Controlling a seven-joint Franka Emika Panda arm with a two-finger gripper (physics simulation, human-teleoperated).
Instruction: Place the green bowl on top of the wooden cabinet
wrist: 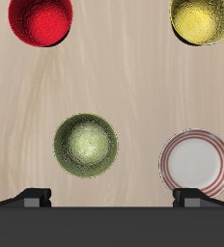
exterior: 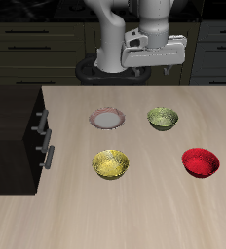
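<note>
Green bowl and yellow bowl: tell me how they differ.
The green bowl is dull olive; the yellow bowl is brighter gold. The green bowl sits farther back, beside the plate; the yellow bowl sits nearer the table's front edge. Both are upright, speckled, empty and similar in size.

The wooden cabinet (exterior: 13, 131) runs off the exterior view's edge, and the fingers (wrist: 35, 196) show only as dark stubs.

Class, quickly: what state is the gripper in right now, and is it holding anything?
Gripper: open, holding nothing, up above the green bowl.
</note>
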